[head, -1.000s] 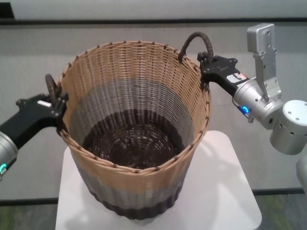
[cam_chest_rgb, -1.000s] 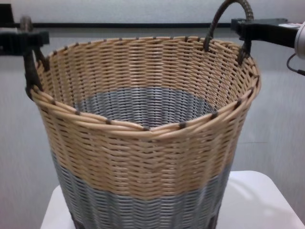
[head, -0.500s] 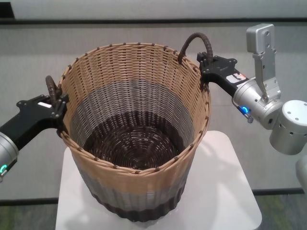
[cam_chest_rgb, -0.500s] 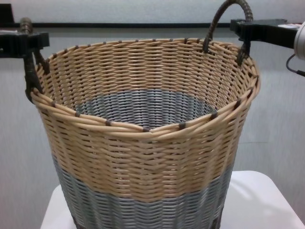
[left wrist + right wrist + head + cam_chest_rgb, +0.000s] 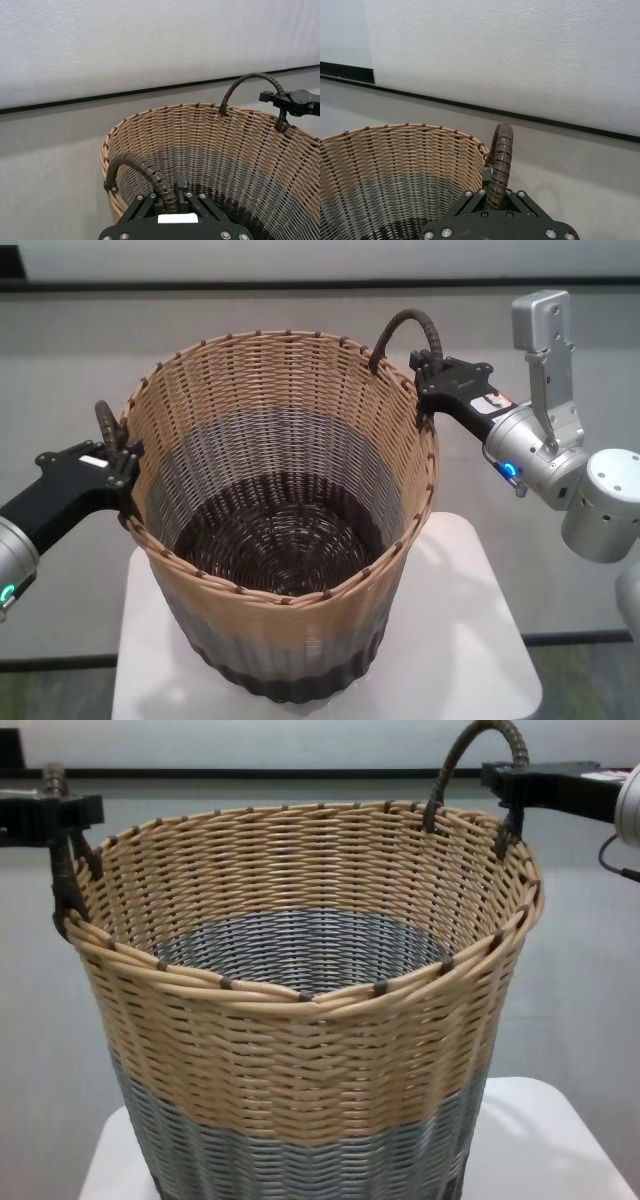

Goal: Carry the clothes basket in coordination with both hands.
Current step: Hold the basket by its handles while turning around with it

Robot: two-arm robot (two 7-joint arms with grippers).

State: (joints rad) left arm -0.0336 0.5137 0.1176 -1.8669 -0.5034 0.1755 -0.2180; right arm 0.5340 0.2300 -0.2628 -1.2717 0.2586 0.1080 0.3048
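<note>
The clothes basket (image 5: 290, 630), tan band over grey with a dark base, stands upright over the white table (image 5: 470, 640). My left gripper (image 5: 118, 462) is shut on the dark left loop handle (image 5: 106, 425), which shows clamped in the left wrist view (image 5: 142, 167). My right gripper (image 5: 432, 375) is shut on the right loop handle (image 5: 405, 325), which shows clamped in the right wrist view (image 5: 501, 150). The chest view shows the basket (image 5: 300, 1060) between both grippers, left (image 5: 60, 815) and right (image 5: 510, 780). The basket is empty inside. I cannot tell if its base touches the table.
The white table's top (image 5: 540, 1140) is small and barely wider than the basket. Grey floor and a pale wall with a dark baseboard (image 5: 420, 97) lie beyond. The right arm's silver elbow (image 5: 600, 505) sits to the right of the basket.
The basket and both grippers are in about the same place in the views. Both grips on the handles are unchanged.
</note>
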